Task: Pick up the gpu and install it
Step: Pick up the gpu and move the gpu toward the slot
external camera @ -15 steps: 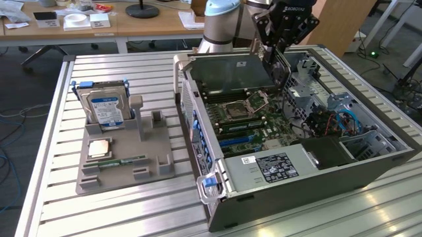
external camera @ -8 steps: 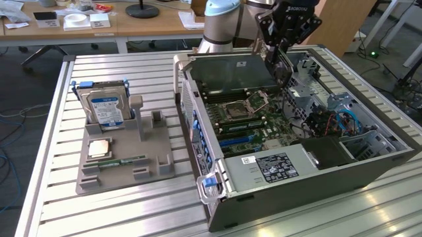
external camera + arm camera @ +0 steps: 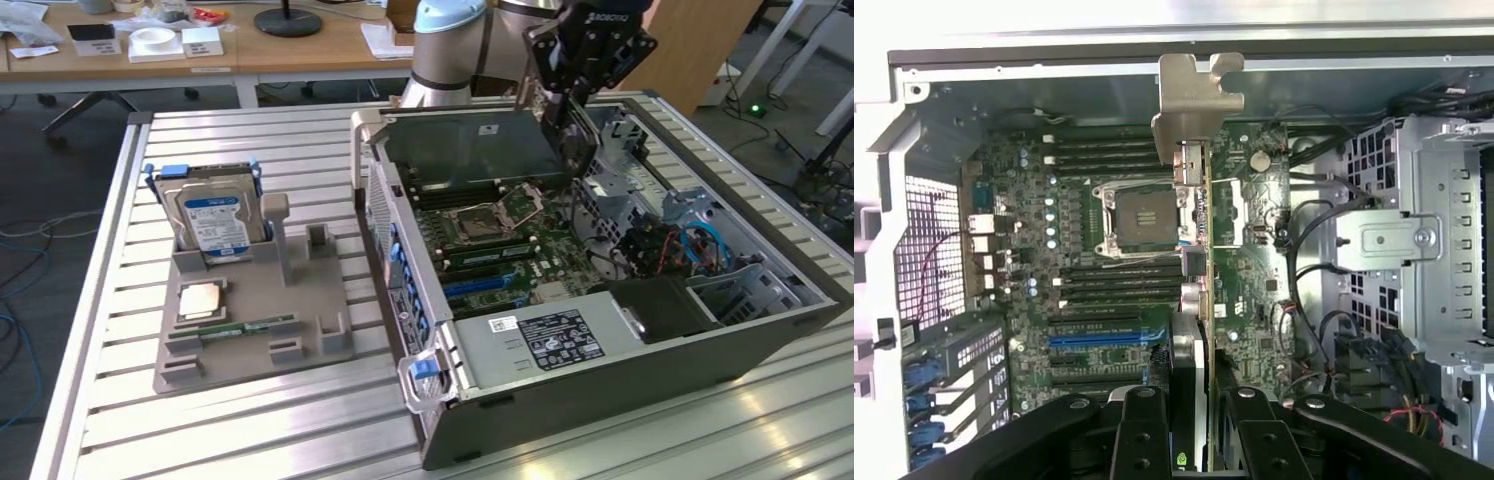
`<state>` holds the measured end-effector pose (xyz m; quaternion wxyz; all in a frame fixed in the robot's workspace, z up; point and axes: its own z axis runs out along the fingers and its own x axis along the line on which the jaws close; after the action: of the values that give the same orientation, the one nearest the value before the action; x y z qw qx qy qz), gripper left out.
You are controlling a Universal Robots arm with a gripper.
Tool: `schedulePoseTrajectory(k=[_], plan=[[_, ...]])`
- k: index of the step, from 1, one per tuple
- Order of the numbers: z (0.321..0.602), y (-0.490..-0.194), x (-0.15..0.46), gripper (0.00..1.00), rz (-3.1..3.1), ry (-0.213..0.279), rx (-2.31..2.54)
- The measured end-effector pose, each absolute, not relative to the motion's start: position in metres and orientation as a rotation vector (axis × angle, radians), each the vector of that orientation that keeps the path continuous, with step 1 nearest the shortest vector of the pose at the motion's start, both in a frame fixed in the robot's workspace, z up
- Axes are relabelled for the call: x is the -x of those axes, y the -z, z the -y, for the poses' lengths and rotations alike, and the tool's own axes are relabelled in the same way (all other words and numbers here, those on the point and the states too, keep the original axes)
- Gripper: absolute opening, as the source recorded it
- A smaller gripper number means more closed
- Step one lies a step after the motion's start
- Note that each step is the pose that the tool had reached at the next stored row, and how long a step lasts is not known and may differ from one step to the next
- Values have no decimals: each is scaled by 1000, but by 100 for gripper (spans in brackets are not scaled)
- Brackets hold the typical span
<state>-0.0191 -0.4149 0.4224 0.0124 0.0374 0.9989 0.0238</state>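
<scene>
Holding the gpu, not seated yet. Left to right, all relative to the computer case (image 3: 601, 370):
- Exterior view's left of the case: grey fixture (image 3: 314, 345) carrying hard drive (image 3: 214, 220), cpu chip (image 3: 200, 300) and memory stick (image 3: 247, 327).
- Inside the case: motherboard (image 3: 501, 240) exposed, blue slot (image 3: 1104, 340) empty.
- Over the case's open side: gripper (image 3: 567, 95) clamped partway shut on the gpu (image 3: 1192, 230), card edge-on above the board, silver bracket end by the case wall.

Pickup done, by my read; insertion outstanding. Slatted aluminium tabletop (image 3: 240, 430); wooden desks behind the case, cables on the floor.
</scene>
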Motion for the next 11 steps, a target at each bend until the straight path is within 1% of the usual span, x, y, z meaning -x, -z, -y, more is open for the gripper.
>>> schedulePoseTrajectory(k=[11], plan=[[415,-422,17,27,-3114,-74,-117]])
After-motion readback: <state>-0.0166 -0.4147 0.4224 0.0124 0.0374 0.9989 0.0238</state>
